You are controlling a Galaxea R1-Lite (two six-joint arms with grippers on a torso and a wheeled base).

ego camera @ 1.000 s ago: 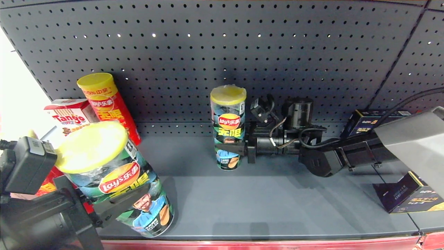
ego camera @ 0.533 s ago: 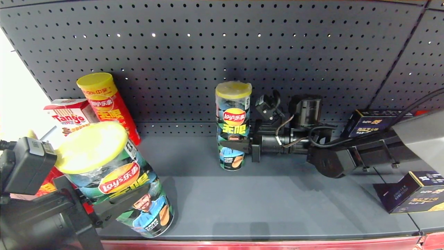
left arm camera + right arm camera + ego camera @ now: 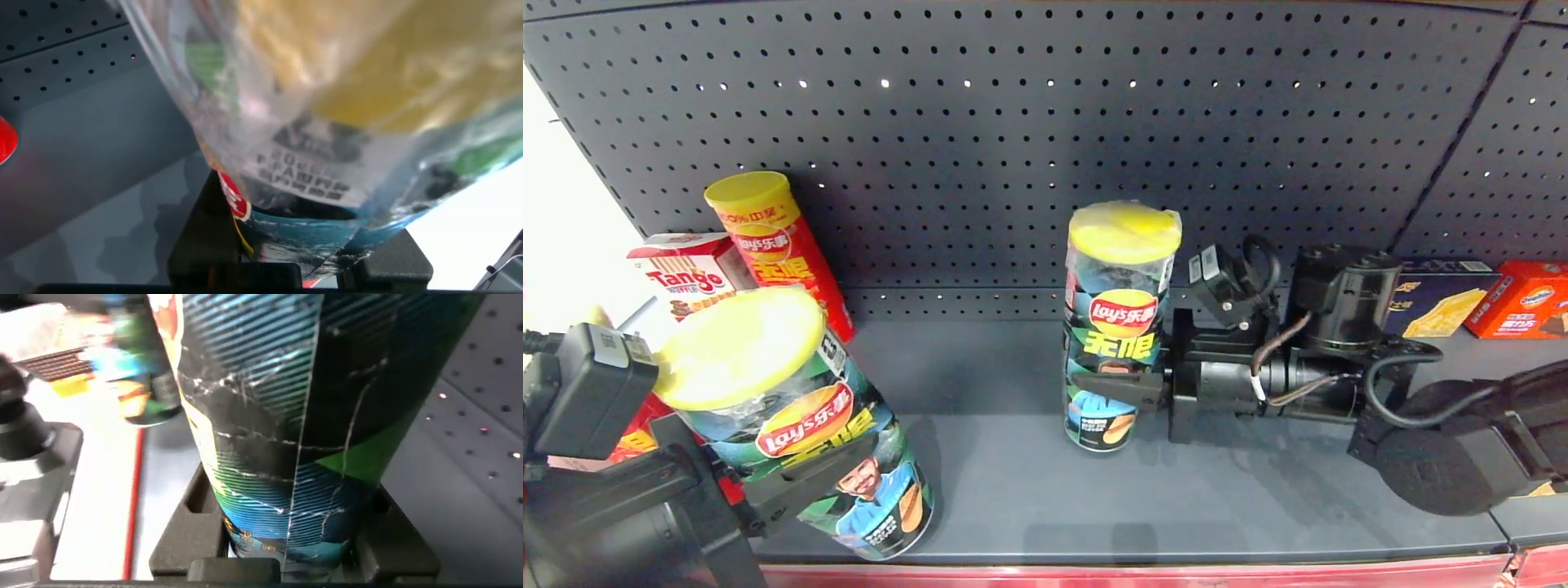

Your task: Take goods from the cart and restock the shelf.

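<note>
Chips can (image 3: 1119,327) in the right gripper (image 3: 1112,382) is now farther from the back wall (image 3: 1045,122) than a second ago, more to the right and nearer the front edge of the shelf (image 3: 1176,490); the right arm has pulled back with it; an orange box (image 3: 1519,298) now shows at the back right corner, just beside a dark blue box (image 3: 1437,298); nothing on the left has moved.

The chips can stands upright near the middle of the shelf; the right gripper's two fingers pinch it low down, one on each side; I cannot tell if its bottom touches the shelf.

At the front left corner the left gripper (image 3: 800,482) pinches a second chips can (image 3: 792,416), which tilts a little.

Both cans have yellow lids on and clear wrap around them, so what is inside stays hidden.

A red can (image 3: 780,245) leans on the back wall at the back left corner, lid on; a red and white box (image 3: 686,273) stands beside it, closed.
</note>
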